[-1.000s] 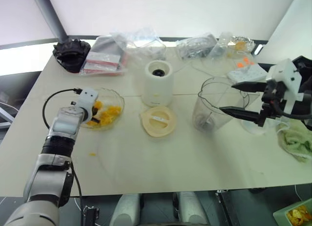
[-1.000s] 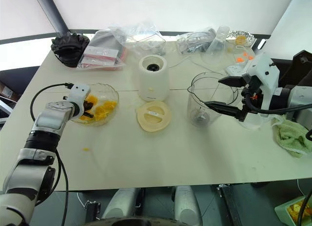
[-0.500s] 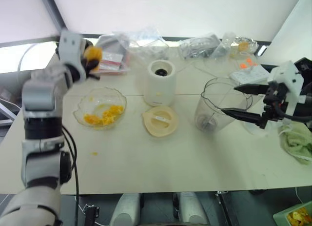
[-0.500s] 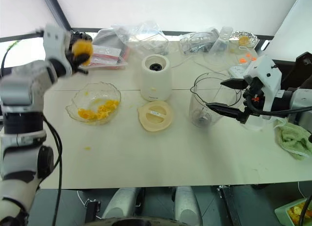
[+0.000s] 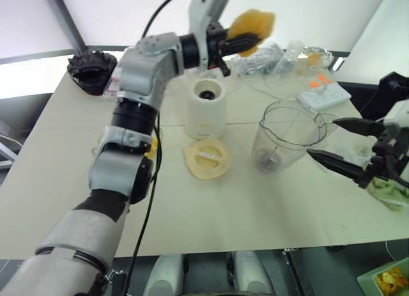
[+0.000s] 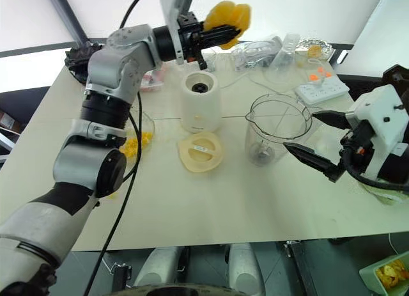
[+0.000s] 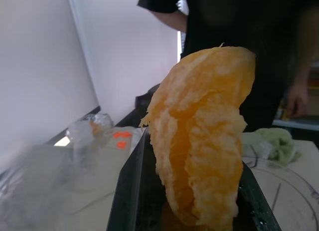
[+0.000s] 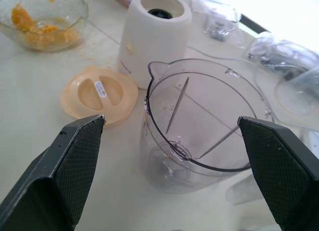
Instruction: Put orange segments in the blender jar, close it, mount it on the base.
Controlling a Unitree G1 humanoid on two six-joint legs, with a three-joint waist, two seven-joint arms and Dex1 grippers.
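Left gripper (image 6: pixel 220 32) risen from bowl, orange segments (image 6: pixel 227 15) clamped between jaws.

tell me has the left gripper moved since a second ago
Yes. The left gripper, shut on an orange segment, has risen from the glass bowl and swung toward the robot's right; it is now above and past the base.

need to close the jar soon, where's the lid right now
The lid lies flat on the table, just in front of the base and to the left of the jar.
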